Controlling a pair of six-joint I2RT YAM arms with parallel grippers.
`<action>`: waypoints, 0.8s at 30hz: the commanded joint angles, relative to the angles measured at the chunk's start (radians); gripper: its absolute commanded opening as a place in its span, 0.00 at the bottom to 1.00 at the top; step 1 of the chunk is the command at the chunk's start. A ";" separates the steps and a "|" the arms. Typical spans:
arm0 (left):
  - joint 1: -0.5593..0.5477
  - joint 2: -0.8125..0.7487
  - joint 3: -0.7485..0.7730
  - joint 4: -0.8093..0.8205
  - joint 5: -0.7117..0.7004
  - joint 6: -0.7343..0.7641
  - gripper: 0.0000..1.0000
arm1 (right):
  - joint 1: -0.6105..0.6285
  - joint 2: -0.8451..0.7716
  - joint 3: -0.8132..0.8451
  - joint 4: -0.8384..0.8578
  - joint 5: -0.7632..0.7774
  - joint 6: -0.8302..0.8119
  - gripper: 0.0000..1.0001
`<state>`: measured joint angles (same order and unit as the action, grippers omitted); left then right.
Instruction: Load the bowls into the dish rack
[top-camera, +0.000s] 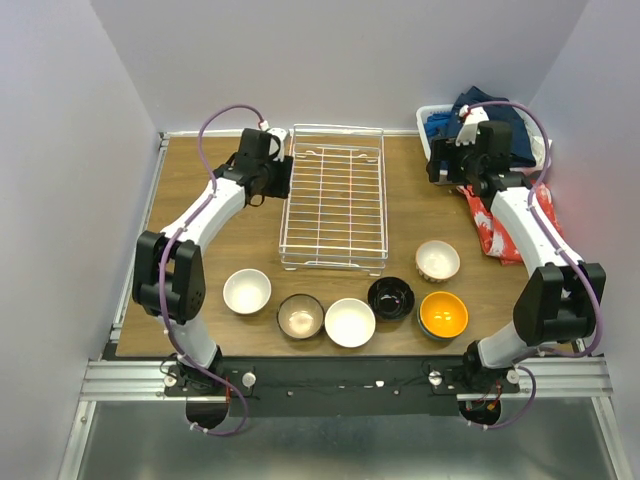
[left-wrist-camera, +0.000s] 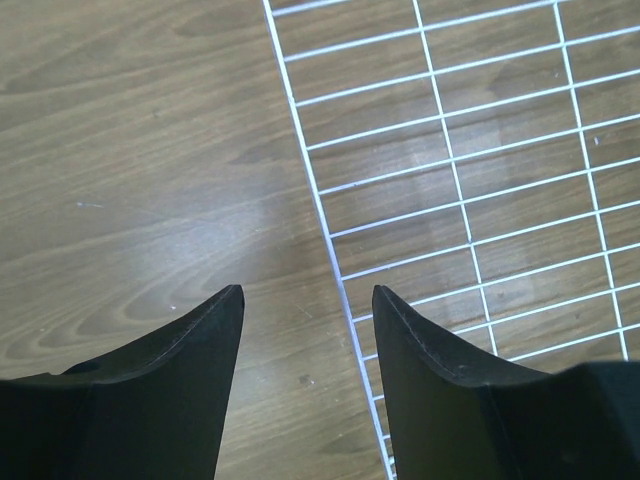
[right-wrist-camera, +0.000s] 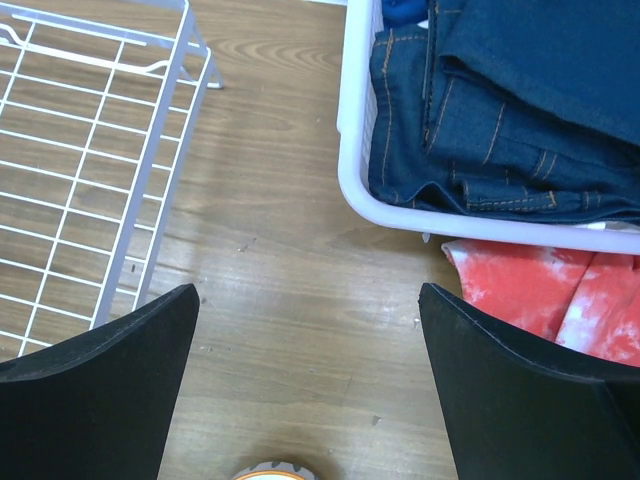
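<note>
Cut to a sliver at six o'clock, right wrist view: one bowl (right-wrist-camera: 268, 475); white basket (right-wrist-camera: 351, 150) cropped toward two o'clock.

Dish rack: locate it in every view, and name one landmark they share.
Top external: the dish rack sits centre, toward the far edge.
Left wrist: it fills the right side.
Right wrist: upper left corner.
Shared landmark: the wood-grain tabletop beneath it.

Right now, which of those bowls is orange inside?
The orange bowl, at the right end of the front row; the others show white, black or brownish insides.
</note>
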<state>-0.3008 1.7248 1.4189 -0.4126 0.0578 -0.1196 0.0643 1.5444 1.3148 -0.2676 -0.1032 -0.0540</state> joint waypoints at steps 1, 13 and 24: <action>-0.001 0.042 0.043 0.009 0.068 -0.018 0.63 | 0.000 -0.020 -0.028 0.018 -0.015 0.000 0.99; -0.020 0.133 0.097 -0.002 0.010 0.057 0.50 | 0.002 -0.014 -0.020 0.033 -0.026 0.014 0.99; -0.023 0.197 0.158 -0.018 -0.012 0.080 0.32 | 0.002 -0.021 -0.058 0.068 -0.003 0.014 0.99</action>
<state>-0.3168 1.8965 1.5116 -0.4160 0.0658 -0.0635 0.0643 1.5444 1.2888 -0.2325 -0.1089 -0.0525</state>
